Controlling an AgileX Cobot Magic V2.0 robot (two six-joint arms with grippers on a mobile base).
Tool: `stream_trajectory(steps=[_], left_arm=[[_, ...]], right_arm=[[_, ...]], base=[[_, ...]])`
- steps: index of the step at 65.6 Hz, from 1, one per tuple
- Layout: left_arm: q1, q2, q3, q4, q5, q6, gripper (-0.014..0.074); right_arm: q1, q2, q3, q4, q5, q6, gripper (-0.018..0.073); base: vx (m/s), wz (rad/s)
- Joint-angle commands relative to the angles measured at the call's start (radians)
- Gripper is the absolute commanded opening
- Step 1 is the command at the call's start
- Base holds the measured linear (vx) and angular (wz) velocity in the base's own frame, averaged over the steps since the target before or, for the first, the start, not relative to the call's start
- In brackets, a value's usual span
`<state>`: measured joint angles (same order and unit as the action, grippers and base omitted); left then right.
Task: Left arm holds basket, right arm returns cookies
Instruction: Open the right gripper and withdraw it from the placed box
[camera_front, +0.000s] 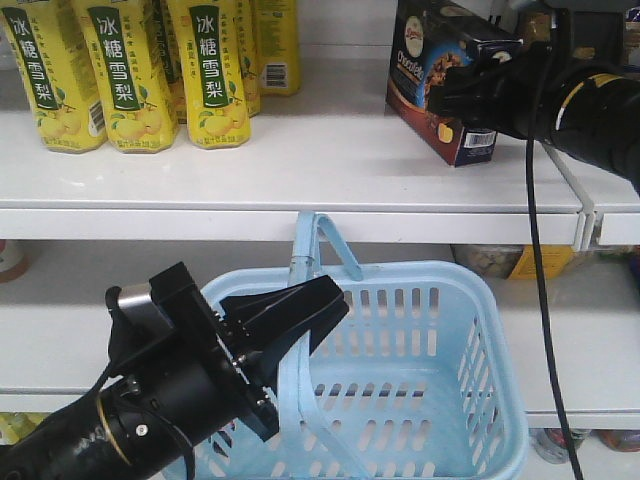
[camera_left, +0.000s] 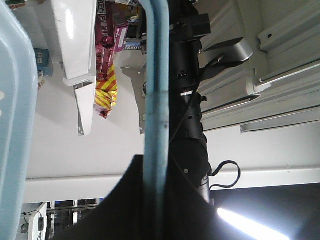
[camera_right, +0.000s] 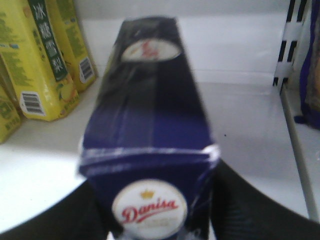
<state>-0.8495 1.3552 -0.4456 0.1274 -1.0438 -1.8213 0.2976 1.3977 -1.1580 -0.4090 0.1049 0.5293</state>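
White shelf (camera_front: 330, 170); cookies (camera_front: 440, 80) near edge, in right hand (camera_front: 470, 85)

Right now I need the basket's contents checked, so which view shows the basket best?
The front view: most of the basket shows, its inside bare. The left wrist view shows only handle and rim; the right wrist view shows none.
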Motion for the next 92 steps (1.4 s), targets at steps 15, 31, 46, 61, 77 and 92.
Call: stream_trajectory(steps=[15,31,46,61,77,92], left_arm=[[0.004,-0.035,-0.038,-0.041,-0.111,0.011,0.0000],[0.004,-0.035,-0.038,-0.041,-0.112,0.011,0.0000],[0.004,-0.035,-0.038,-0.041,-0.112,0.011,0.0000],[0.004,-0.035,-0.038,-0.041,-0.111,0.011,0.0000],[0.004,-0.035,-0.038,-0.041,-0.111,0.011,0.0000],[0.004,-0.035,-0.038,-0.041,-0.111,0.011,0.0000]], right_arm=[[0.018,-0.106,-0.031,0.020,0.041,-0.009,0.0462],[0.092,-0.176,-0.031,0.023,0.113,-0.009,0.0431],[0.112,-0.282,-0.031,0.019,0.178,-0.009,0.0261],[0.112,-0.405,-0.028,0.015,0.270,-0.035,0.0027],[0.110,-0.555,-0.028,-0.001,0.417,-0.091,-0.0011],[0.034,-0.699,0.040,-0.007,0.462,-0.097,-0.0011]], base=[[0.00,0.00],[0.00,0.00],[0.00,0.00],[0.00,0.00],[0.00,0.00],[0.00,0.00]])
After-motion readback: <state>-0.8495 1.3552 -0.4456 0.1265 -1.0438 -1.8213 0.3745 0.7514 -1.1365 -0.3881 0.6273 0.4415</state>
